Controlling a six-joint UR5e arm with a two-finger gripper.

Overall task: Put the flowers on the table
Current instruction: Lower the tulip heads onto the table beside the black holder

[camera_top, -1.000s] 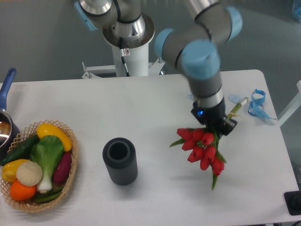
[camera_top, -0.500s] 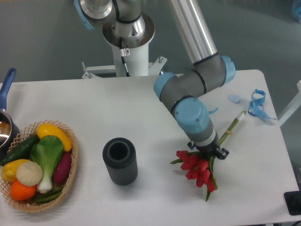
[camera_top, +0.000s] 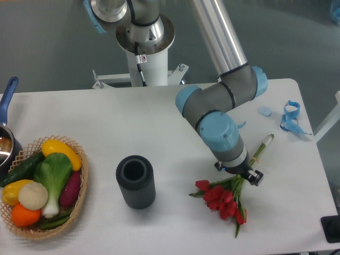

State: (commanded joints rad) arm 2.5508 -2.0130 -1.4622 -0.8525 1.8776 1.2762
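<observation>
The flowers (camera_top: 222, 195), a bunch of red tulips with green leaves, lie low over the white table (camera_top: 159, 122) at the front right. Their pale tied stems run up and right to a tip (camera_top: 267, 139). My gripper (camera_top: 243, 174) points down and is opening at the stems just behind the blooms. The wrist hides the fingers for the most part. I cannot tell whether the blooms touch the tabletop.
A dark ribbed cylinder vase (camera_top: 136, 181) stands upright left of the flowers. A wicker basket (camera_top: 81, 178) of vegetables sits at the front left, with a pot (camera_top: 4, 142) behind it. A curly blue ribbon (camera_top: 290, 118) lies at the right edge.
The arm has come down and moved toward the front of the table. The bouquet has gone with it, from hanging above the table to lying low and more level.
</observation>
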